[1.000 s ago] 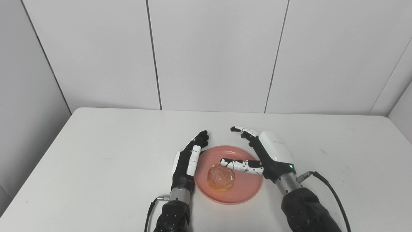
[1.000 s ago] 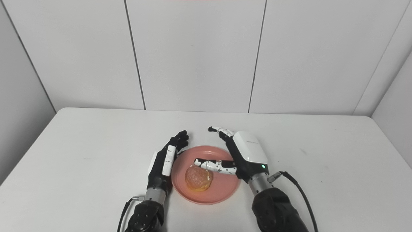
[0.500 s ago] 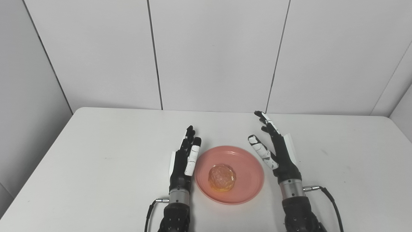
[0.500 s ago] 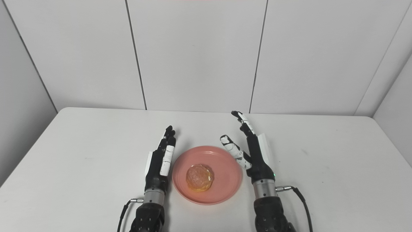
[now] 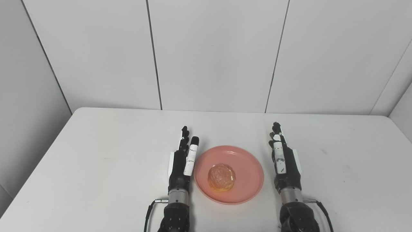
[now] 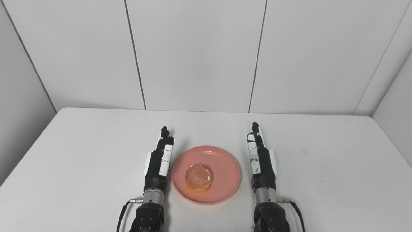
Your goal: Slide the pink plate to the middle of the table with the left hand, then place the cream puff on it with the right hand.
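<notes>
Hands flank the plate — left hand (image 5: 182, 162) just beside its left rim, right hand (image 5: 285, 164) near its right rim, both with fingers straight, spread slightly, holding nothing. Pink plate (image 5: 249, 180) sits mid-width on the white table (image 5: 96, 154), toward the near edge — cream puff (image 5: 221, 177) rests at its centre.

You face a white table (image 5: 96, 154) with rounded far corners, its far edge meeting pale grey wall panels (image 5: 212, 54) split by dark vertical seams.
</notes>
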